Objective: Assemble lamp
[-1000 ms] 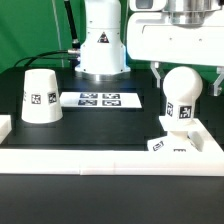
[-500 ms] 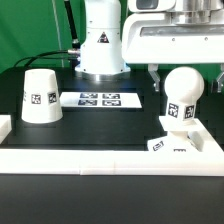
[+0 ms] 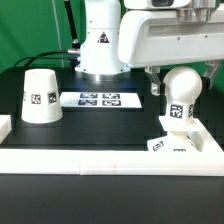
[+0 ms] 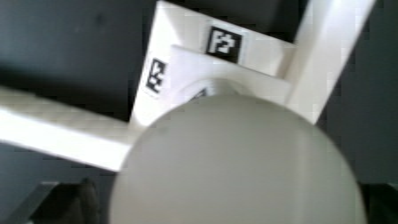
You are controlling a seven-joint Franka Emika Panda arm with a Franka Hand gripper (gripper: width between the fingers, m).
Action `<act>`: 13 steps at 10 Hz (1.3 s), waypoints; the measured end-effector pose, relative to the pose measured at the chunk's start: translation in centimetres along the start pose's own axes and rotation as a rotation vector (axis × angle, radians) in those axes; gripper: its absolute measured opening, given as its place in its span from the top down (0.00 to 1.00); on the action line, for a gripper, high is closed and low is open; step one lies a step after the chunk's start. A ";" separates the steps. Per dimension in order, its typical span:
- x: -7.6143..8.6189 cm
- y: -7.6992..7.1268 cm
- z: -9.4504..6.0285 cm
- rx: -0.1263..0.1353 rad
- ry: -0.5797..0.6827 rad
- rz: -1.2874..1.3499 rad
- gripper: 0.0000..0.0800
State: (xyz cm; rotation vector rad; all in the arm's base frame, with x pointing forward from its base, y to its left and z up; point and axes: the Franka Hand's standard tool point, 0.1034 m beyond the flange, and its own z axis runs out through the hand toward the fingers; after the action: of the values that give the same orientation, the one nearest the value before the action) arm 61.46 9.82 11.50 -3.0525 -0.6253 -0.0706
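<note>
The round bulb (image 3: 181,90) stands upright on its stem in the squat base (image 3: 176,142) at the exterior view's right. My gripper (image 3: 185,80) hangs over it with a finger on each side of the bulb's head, closed against the bulb, so it holds the bulb and turns it. The tapered shade (image 3: 40,95) stands mouth down at the exterior view's left, apart from both. In the wrist view the bulb (image 4: 231,160) fills the frame close up, with the tagged base (image 4: 210,62) beyond it and a dark finger (image 4: 61,203) at each lower corner.
The marker board (image 3: 100,99) lies flat between the shade and the bulb. A raised white rim (image 3: 90,158) runs along the table's front and sides. The robot's base (image 3: 100,45) stands at the back.
The hand has shifted only slightly and stayed at the same height. The bulb has stayed standing in the base. The shade has not moved.
</note>
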 end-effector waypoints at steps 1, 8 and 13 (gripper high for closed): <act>0.1 0.0 -0.1 -0.002 0.001 -0.077 0.13; -0.1 -0.7 0.1 -0.018 -0.027 -0.561 0.13; -0.2 -0.4 0.1 -0.031 -0.039 -0.741 0.15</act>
State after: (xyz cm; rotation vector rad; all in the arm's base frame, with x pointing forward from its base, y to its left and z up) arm 61.15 10.12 11.35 -2.6668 -1.7168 -0.0323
